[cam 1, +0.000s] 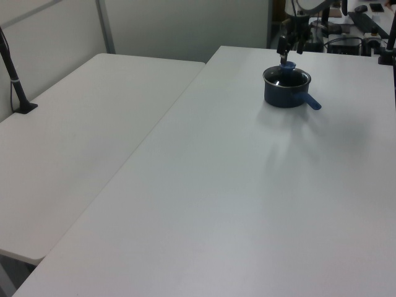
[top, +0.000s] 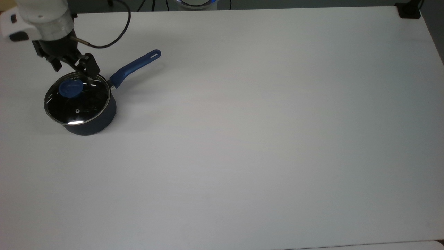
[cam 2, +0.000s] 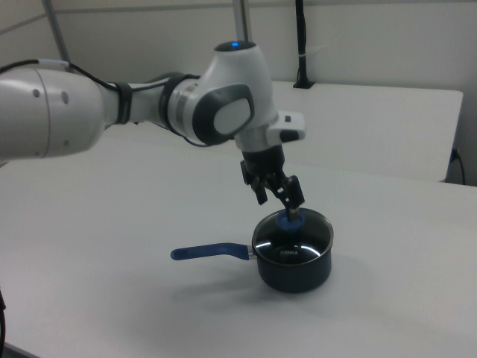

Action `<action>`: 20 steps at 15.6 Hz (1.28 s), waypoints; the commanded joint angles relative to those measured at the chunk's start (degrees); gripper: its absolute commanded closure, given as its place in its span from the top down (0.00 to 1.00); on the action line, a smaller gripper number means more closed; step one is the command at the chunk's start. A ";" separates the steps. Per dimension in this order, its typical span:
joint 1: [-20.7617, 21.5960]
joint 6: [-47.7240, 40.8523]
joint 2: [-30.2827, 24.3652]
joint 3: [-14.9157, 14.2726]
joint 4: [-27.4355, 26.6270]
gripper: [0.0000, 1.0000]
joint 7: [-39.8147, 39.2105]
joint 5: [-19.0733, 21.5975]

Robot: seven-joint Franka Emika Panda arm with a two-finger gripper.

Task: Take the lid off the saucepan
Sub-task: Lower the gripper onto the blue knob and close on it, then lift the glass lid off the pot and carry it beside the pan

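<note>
Lid (top: 77,99) round clear glass, saucepan (cam 2: 295,273) covered

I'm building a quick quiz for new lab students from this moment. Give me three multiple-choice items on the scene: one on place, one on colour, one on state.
1. In the top view, where does the saucepan stand on the table?
A. the top view's left
B. centre
C. the top view's right

2. What colour is the lid's knob?
A. red
B. blue
C. yellow

3. Where is the lid?
A. flat on the table
B. on the saucepan
C. lifted in the gripper

Key: 1 A, the pan sits near that edge; 2 B, the knob matches the blue handle; 3 B, its rim rests on the pan, with the open gripper just above the knob.
</note>
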 commanded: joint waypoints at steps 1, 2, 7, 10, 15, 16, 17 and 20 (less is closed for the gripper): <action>-1.03 1.41 2.89 0.15 2.85 0.99 -7.96 -0.37; -1.12 1.41 3.42 0.15 3.47 0.99 -8.58 -0.28; -1.30 4.13 5.09 0.15 3.57 0.97 -10.25 -0.63; -1.30 4.66 5.18 0.32 3.39 0.98 -10.69 -0.80; -1.30 4.66 5.27 0.32 2.78 0.89 -14.03 -0.54; -1.21 4.75 5.27 0.32 2.16 0.87 -14.56 -0.63; -1.21 4.75 5.27 0.41 2.07 0.83 -15.17 -0.63; -1.12 4.66 5.27 0.59 1.54 0.74 -15.35 -0.63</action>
